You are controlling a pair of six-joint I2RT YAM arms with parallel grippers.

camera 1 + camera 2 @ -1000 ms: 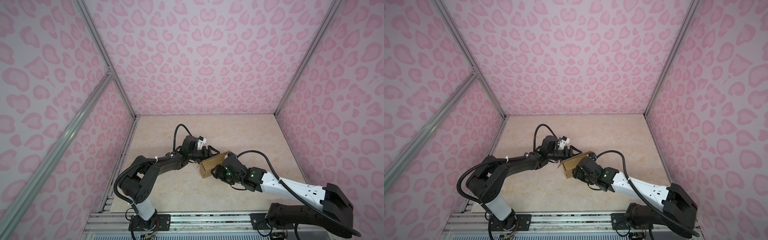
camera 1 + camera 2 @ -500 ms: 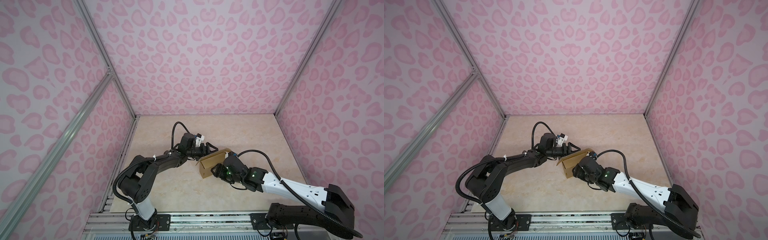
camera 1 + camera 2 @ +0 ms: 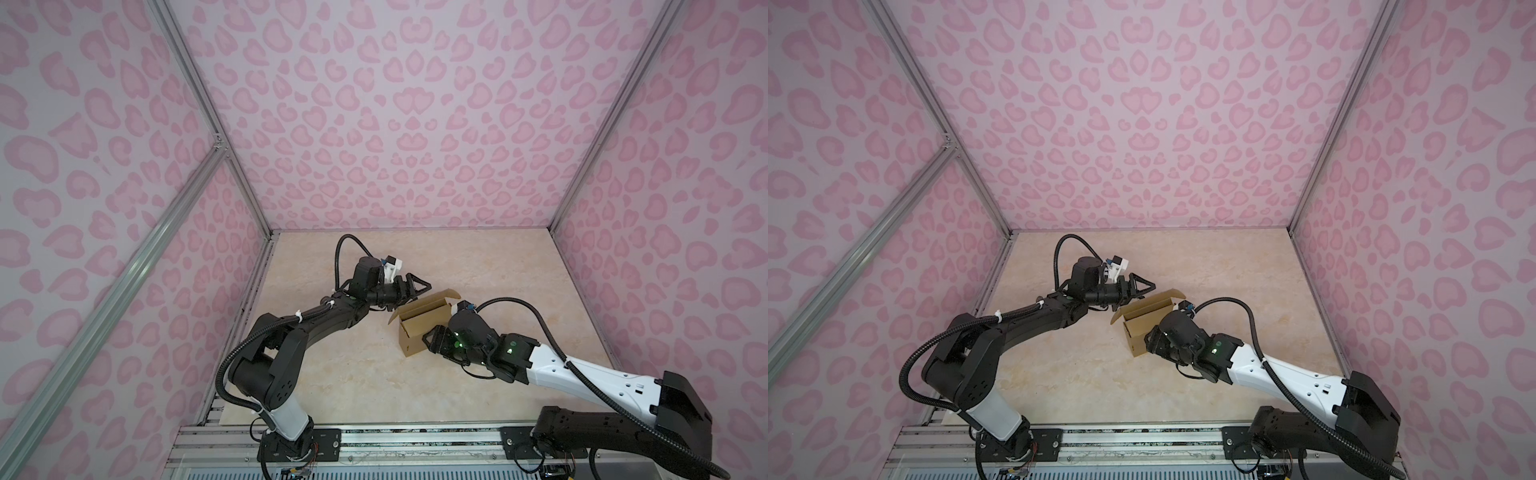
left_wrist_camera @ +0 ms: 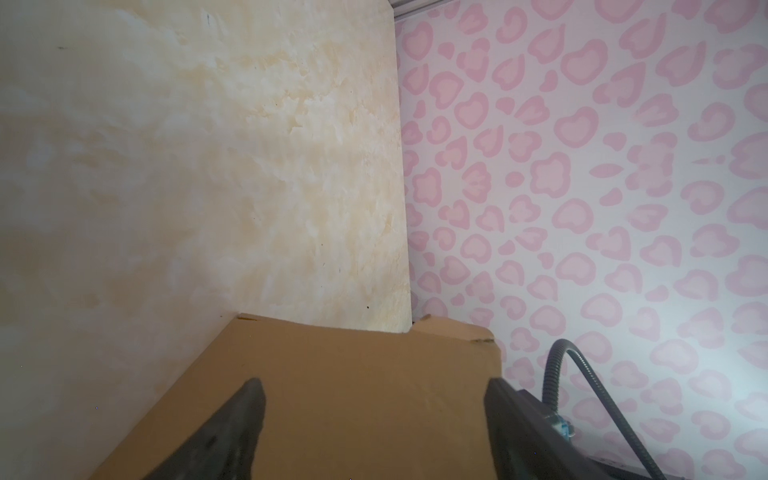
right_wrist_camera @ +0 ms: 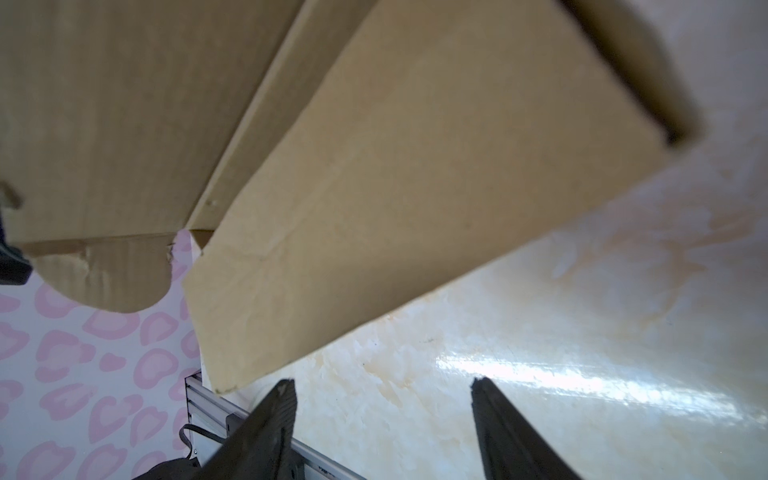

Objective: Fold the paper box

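views from above, both alike: paper box (image 3: 422, 316) (image 3: 1142, 320) half-erected near the middle of table (image 3: 478, 257), open on top, far flap (image 3: 451, 296) standing up. left gripper (image 3: 424, 286) (image 3: 1148, 286) just beside the box's far edge, spread wide, gripping nothing. right gripper (image 3: 430, 338) (image 3: 1150, 338) low against near wall (image 3: 411, 347), jaws apart, likewise empty; contact with that wall hard to call.

left wrist view: broad brown face of the box (image 4: 332, 353) close ahead, fingers (image 4: 232, 428) splayed wide over it, not pinching; table and pink wall beyond.

right wrist view: slanted side of the box (image 5: 415, 166) and a loose rounded tab (image 5: 104, 274) just ahead of the fingertips; only bare table (image 5: 540, 332) between the jaws, nothing clamped.

step in hand, by judgement: closing up, with walls raised and lid not yet down. next, probably: steady the near wall with the right gripper, then press the far flap over and tuck the tab with the left. needs a gentle, square push, for fear of buckling or sliding such thin card.
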